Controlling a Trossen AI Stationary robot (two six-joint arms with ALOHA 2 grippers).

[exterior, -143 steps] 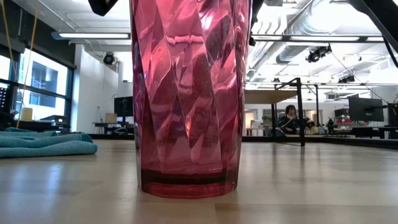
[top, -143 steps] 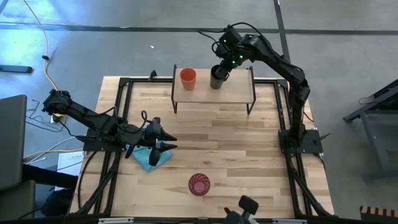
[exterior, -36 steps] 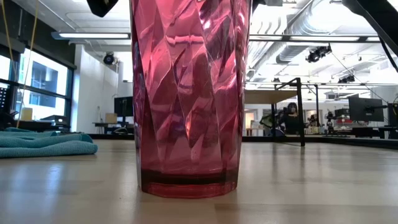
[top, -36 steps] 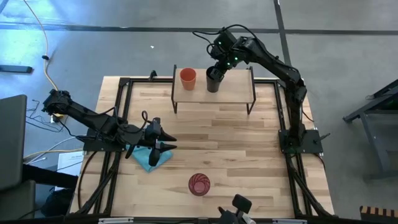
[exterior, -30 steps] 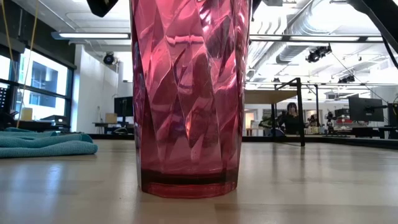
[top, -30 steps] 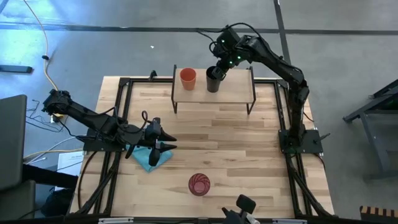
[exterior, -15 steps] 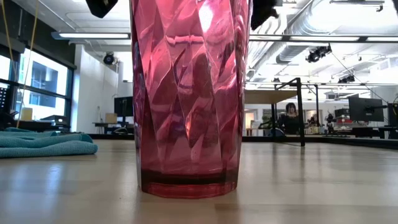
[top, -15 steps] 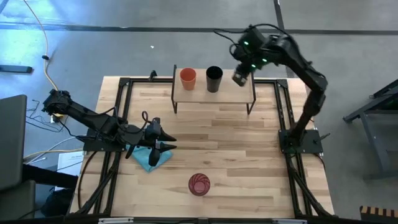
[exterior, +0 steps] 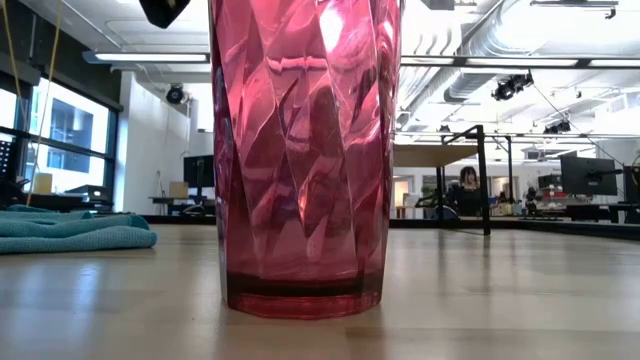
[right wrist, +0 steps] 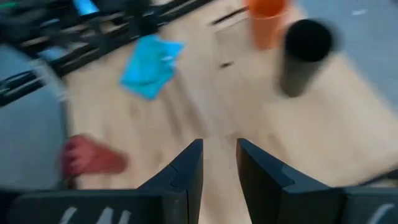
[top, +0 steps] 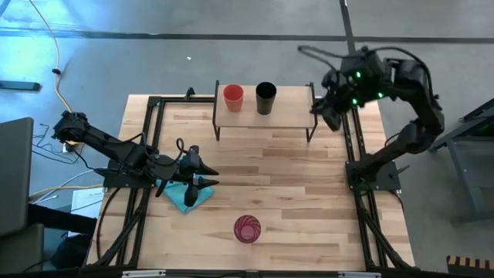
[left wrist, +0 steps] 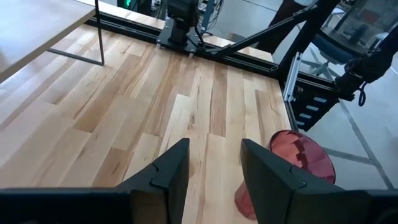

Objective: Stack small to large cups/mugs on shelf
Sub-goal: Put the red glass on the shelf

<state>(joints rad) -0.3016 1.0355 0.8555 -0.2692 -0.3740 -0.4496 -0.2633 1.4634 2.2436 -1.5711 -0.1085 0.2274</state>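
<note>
The short orange cup (top: 233,96) and the taller black cup (top: 265,98) stand upright side by side on the left half of the light-wood shelf (top: 293,108). Both also show in the right wrist view: orange cup (right wrist: 267,22), black cup (right wrist: 301,56). The pink-red ribbed tumbler (top: 247,228) (exterior: 305,150) stands on its base near the table's near edge. My right gripper (top: 323,114) (right wrist: 219,155) hangs open past the shelf's right end, touching nothing. My left gripper (top: 210,177) (left wrist: 214,162) waits open over the table's left side, the tumbler (left wrist: 292,171) ahead of it.
A light blue cloth (top: 185,196) (right wrist: 149,65) lies crumpled under the left gripper. The shelf's right half is bare wood, and black frame rails (top: 349,147) run along the table's sides. In the low view a person (exterior: 468,190) sits far back in the room.
My right gripper has come off the black cup and swung away from the shelf toward the table's right edge and slightly toward the near edge. The black cup stays upright on the shelf beside the orange cup. The left arm, cloth and tumbler have kept still.
</note>
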